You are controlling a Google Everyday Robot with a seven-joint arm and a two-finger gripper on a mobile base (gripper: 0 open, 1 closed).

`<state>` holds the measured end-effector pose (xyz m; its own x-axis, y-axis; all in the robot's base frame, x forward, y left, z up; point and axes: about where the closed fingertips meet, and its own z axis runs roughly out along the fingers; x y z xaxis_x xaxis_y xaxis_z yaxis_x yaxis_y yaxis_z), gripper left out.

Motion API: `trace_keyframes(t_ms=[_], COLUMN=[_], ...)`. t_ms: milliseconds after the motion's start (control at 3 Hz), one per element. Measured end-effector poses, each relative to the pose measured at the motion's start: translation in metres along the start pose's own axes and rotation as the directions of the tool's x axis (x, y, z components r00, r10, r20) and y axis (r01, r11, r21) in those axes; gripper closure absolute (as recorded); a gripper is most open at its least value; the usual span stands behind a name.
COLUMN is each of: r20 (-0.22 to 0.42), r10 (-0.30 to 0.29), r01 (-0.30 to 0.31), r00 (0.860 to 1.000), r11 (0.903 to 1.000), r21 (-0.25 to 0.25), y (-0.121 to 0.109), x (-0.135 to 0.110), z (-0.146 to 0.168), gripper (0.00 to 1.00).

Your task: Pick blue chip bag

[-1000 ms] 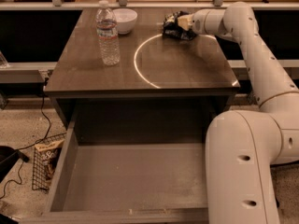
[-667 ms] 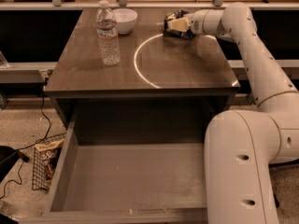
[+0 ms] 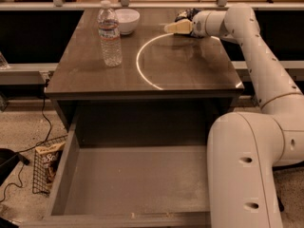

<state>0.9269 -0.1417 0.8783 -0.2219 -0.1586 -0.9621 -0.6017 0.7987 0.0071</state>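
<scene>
The blue chip bag (image 3: 185,14) is a small dark crumpled bag at the far right of the table top, near the back edge. Only its top shows, because my gripper (image 3: 172,28) lies right in front of it and covers its lower part. The gripper points left, low over the table surface, with its tan tip just left of the bag. The white arm (image 3: 256,56) reaches in from the right. I cannot tell whether the bag is held.
A clear water bottle (image 3: 109,34) stands at the left of the brown table (image 3: 95,75). A white bowl (image 3: 126,20) sits behind it. A large open drawer (image 3: 133,184) juts out below. A wire basket with a tan snack bag (image 3: 47,160) sits on the floor at left.
The gripper tip has slid a little to the left. The dark bag, earlier at the tip, now shows behind and above it.
</scene>
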Motion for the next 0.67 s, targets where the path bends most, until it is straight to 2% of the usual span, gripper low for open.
trace_keyframes(t_ms=[333,667], r20=[-0.026,-0.067], r10=[-0.025,-0.082], r01=[0.027,0.094], r00=[0.999,0.994], r11=[0.9981,0.9762], r21=[0.056,0.196], y=[-0.005,-0.012], x=[-0.010,-0.050], z=[-0.006,-0.037], gripper=[0.00,0.00])
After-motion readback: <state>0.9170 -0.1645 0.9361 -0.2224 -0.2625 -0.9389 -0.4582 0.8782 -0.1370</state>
